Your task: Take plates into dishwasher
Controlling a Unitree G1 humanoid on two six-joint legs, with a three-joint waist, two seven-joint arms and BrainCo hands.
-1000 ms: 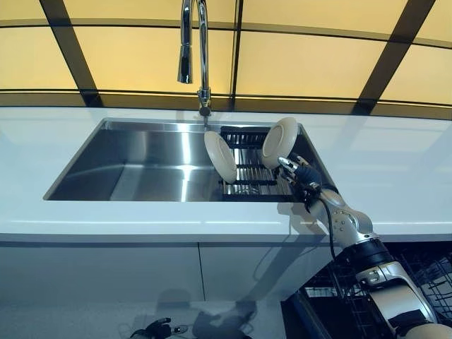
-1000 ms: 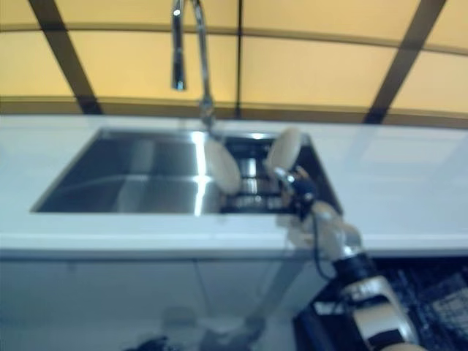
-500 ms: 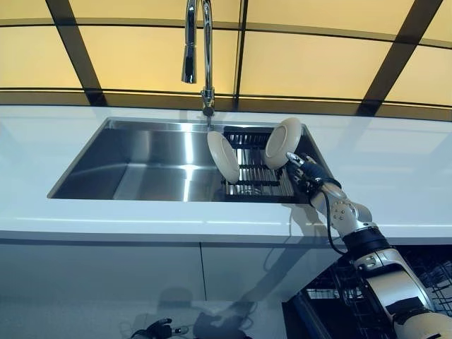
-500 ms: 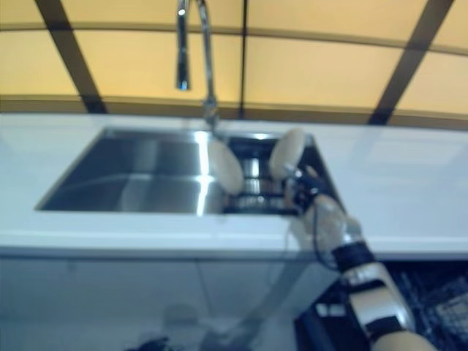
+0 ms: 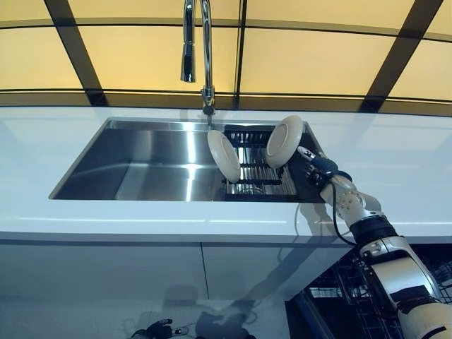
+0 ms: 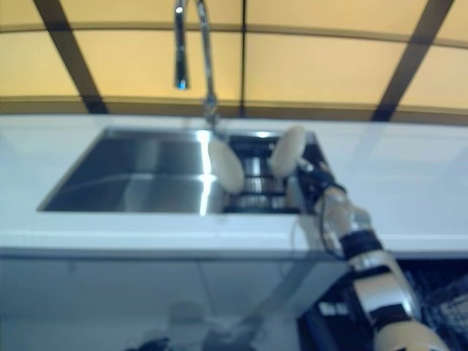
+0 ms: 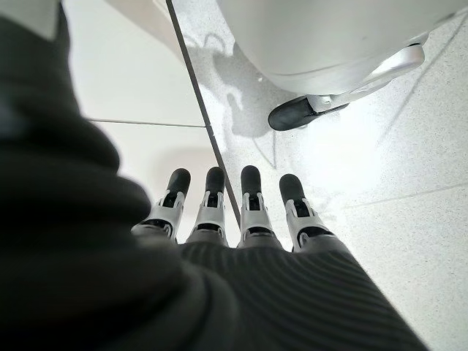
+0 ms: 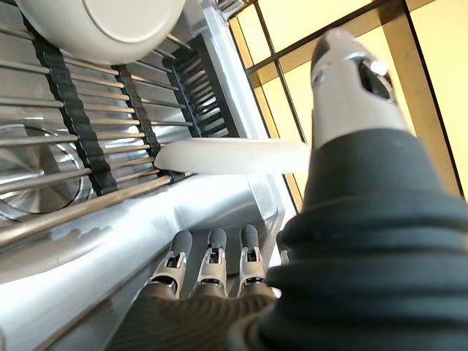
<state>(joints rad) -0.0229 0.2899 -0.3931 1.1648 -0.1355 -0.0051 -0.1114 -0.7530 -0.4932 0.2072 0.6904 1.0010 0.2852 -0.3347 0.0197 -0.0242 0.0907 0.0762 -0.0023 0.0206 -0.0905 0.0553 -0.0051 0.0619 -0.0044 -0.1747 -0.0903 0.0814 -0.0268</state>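
Your right hand (image 5: 316,167), fingers straight and unclenched, reaches beside the nearer of two white plates (image 5: 284,141) standing on edge in the sink rack (image 5: 260,182), so next you likely must close around its rim.

The sink (image 5: 141,162) is sunk in the bench (image 5: 395,176), tap (image 5: 205,63) behind it. A rack (image 5: 258,180) sits in the sink just left of the right robot hand (image 5: 319,169). Two plates (image 5: 284,141) (image 5: 224,156) stand on edge in the rack, one just beside the hand, the other farther left.
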